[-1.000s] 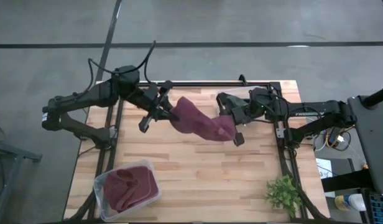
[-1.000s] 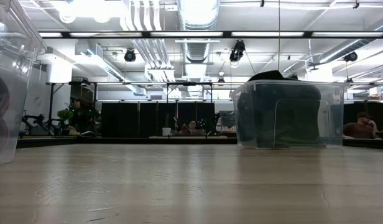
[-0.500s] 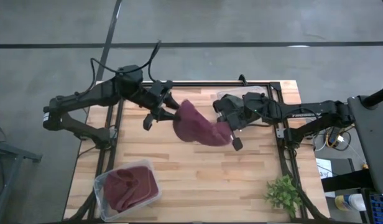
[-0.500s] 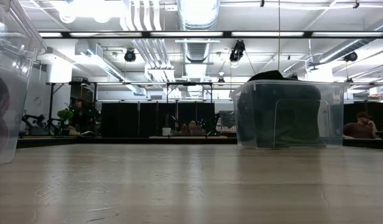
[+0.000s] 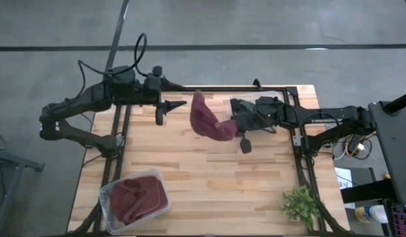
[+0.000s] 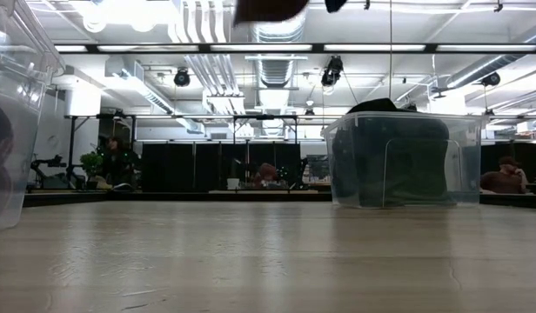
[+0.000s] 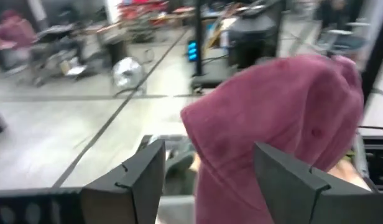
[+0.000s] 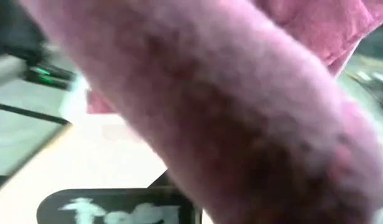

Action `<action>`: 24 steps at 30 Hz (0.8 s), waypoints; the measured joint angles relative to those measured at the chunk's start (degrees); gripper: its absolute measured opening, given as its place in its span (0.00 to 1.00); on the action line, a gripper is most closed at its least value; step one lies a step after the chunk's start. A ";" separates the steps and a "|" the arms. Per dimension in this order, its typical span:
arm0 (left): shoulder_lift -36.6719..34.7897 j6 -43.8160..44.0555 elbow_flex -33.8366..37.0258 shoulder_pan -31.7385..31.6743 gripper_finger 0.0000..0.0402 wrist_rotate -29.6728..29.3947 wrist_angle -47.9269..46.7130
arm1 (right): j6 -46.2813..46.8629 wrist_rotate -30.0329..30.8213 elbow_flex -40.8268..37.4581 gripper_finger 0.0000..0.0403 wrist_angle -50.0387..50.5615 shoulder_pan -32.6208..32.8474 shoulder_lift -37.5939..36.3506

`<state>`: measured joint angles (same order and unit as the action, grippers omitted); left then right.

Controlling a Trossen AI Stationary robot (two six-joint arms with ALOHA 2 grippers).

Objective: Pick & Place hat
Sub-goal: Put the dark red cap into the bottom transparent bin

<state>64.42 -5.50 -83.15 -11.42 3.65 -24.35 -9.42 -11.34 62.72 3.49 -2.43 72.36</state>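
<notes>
A limp maroon fabric hat point(image 5: 208, 122) is pinched by the right gripper point(image 5: 234, 125) above the wooden worktop point(image 5: 209, 178); the left gripper point(image 5: 170, 106) is spread, apart from it.

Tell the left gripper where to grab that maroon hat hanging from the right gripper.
Grip the free upper edge of the maroon hat, coming in from the left gripper's own side. That end stands clear and faces its open fingers, while the right gripper pinches the opposite, lower end.
</notes>
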 joint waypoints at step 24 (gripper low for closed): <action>0.11 37.07 0.01 -0.11 0.58 -12.76 -11.36 | -48.54 40.99 -1.47 0.02 18.48 8.76 0.17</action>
<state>64.53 31.57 -83.15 -11.53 -9.11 -35.71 -57.96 29.65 61.26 21.97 6.33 72.53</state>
